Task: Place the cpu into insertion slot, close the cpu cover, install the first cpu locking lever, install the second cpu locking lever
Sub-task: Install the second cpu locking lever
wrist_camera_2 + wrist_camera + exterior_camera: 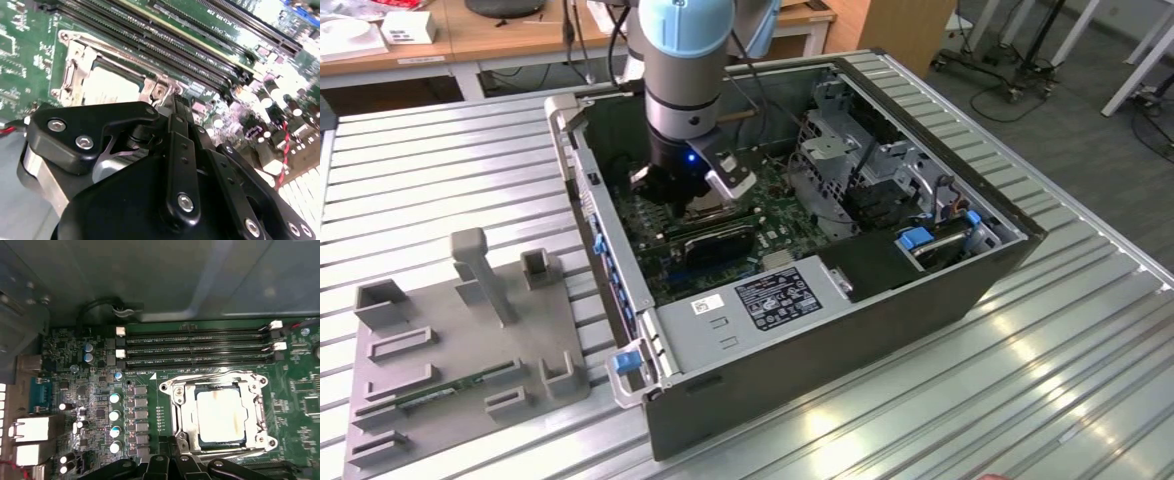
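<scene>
Second wrist view puts the black gripper [170, 107] low over the green motherboard [30, 45], its linkage bars and screw heads crowding the foreground; the tips come together at a small silvery tab on the near edge of the socket frame, and the jaws are closed but not holding it. Just beyond the tips lies the cpu [107, 85], its pale metal top showing flat inside the insertion slot [65, 75], with the cpu cover [80, 52] lying down around it as a silvery frame. In the first wrist view the same chip [220, 415] sits squarely in the socket, the cover's frame [182, 412] folded flat about its edges, and thin wire levers run along the frame's sides; whether they are latched is unclear. The gripper's dark fingertips [172, 460] stand at the frame's edge. Long black memory slots [195, 347] run beside the socket, and a row of small round capacitors [115, 422] stands on its other side. From the exterior view the arm [683, 70] reaches straight down into an open computer case [854, 300], the gripper [694, 195] near the board's middle. The case rests on a ribbed metal surface [1014, 400], and a grey fixture tray [467, 350] lies well apart toward the exterior view's left.
</scene>
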`<state>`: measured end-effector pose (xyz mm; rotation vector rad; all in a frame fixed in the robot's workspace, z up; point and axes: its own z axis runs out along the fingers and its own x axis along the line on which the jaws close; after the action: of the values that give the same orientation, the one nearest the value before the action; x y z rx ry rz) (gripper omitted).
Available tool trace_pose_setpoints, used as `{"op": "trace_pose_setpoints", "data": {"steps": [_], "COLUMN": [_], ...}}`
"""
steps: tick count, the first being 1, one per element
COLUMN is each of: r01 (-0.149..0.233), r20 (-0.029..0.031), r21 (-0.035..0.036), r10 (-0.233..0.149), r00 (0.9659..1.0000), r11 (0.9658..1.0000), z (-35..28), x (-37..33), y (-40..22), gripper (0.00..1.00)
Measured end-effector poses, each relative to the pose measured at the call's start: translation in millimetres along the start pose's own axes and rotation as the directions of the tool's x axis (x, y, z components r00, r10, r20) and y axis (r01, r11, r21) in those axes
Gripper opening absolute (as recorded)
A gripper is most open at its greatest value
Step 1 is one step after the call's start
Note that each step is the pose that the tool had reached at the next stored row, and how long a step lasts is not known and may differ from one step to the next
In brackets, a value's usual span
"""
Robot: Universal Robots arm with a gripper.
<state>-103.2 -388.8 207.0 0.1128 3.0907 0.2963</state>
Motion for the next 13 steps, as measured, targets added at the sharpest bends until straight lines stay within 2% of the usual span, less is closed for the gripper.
{"op": "trace_pose_setpoints", "data": {"steps": [4, 6, 8, 9, 11, 13], "r01": [0.000, -0.001, -0.001, -0.001, 0.000, 0.000], "r20": [-0.0007, -0.0025, -0.0039, -0.0047, -0.0058, -0.0071], "r21": [0.0018, 0.0115, 0.0276, 0.0383, 0.0619, 0.0886], "r10": [0.000, 0.001, 0.001, 0.001, 0.001, 0.001], "r00": [1.0000, 1.0000, 1.0000, 1.0000, 1.0000, 1.0000], "r11": [1.0000, 0.9999, 0.9996, 0.9993, 0.9981, 0.9961], "z": [-14.1, -19.2, -22.7, -24.0, -25.7, -27.0], "x": [-0.9, -1.4, -1.9, -2.1, -2.3, -2.6], "y": [2.8, 3.8, 4.6, 4.8, 5.1, 5.4], "gripper": [0.11, 0.11, 0.11, 0.11, 0.11, 0.11]}}
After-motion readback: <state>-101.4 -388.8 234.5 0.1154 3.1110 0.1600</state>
